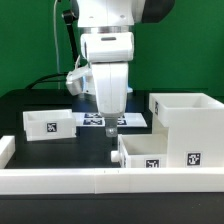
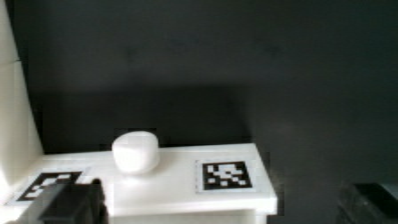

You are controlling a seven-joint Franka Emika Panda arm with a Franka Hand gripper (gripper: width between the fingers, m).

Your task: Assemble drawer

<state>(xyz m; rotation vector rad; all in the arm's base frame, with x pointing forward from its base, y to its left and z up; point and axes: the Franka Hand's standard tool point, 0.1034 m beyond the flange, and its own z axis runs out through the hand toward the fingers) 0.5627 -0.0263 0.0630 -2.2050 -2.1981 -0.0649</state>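
Drawer housing (image 1: 186,118) stands at the exterior view's right, the far tray (image 1: 48,123) at its left, and the near tray (image 1: 150,150) just beside the border wall (image 1: 70,180). Your gripper (image 1: 110,128) hangs over the near tray's knob (image 2: 134,150), fingers spread, holding nothing. If you descend off-centre, a finger could strike the knob and shove the tray.

Black table (image 1: 28,100) — housing (image 1: 186,122), trays (image 1: 48,123)

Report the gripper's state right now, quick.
Gripper: open, jaws wide apart, holding nothing, above the knobbed tray.
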